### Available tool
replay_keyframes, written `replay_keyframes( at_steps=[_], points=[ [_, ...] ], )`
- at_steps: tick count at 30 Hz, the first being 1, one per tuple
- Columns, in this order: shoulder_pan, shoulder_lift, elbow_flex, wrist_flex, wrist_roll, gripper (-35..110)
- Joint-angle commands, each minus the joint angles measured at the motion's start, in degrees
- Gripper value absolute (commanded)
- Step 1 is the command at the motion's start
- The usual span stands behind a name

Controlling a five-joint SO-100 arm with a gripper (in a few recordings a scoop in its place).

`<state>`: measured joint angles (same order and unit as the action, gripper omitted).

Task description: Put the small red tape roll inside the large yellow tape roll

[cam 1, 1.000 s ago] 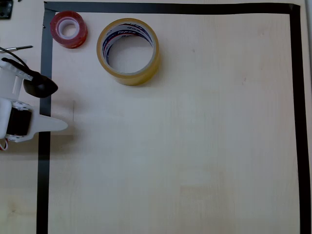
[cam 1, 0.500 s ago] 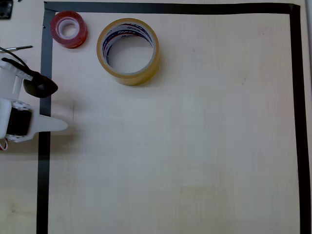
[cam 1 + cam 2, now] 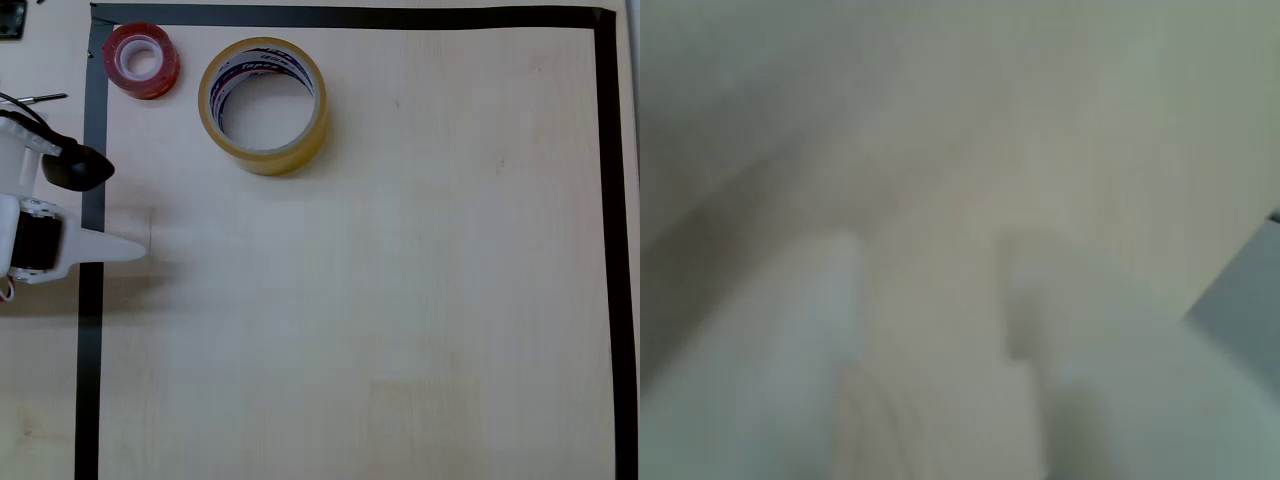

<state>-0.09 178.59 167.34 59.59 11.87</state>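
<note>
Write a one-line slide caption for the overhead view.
White gripper at the table's left edge, apart from the small red tape roll and large yellow tape roll.

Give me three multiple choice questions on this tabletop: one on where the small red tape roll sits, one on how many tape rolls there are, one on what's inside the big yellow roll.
1. In the overhead view, where is the small glossy red tape roll relative to the large yellowish packing tape roll?
A. To its left, apart from it
B. Inside it
C. Stacked on top of it

2. How many tape rolls lie on the pale wooden table?
A. One
B. Two
C. Four

3. What is the state of the large yellowish roll's centre?
A. It holds the red roll
B. The white gripper reaches into it
C. It is empty, with bare table showing through

Answers: 1 A, a strip of bare table separates them. 2 B, one red and one yellowish roll. 3 C, wood shows inside the ring.
</note>
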Motion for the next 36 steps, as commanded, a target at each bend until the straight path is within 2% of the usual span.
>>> replay_keyframes(
  at_steps=[1, 4, 6, 10, 12, 19, 28, 36],
  points=[
    [-1.76, -11.87, -17.75, 4.39, -5.19, 6],
    [-1.93, -23.55, -30.85, 12.22, -11.60, 6],
    [-5.27, -33.49, -38.58, 18.37, -20.57, 5],
    [-15.12, -31.73, -37.62, 18.54, -31.46, 12],
    [-20.39, -30.32, -37.53, 17.67, -31.64, 15],
    [-36.30, -44.65, -38.94, 12.22, -32.34, 15],
    [-40.78, -64.86, -45.00, 2.11, -32.87, 16],
    [-43.07, -68.12, -43.95, -4.04, -31.11, 15]
  ],
)
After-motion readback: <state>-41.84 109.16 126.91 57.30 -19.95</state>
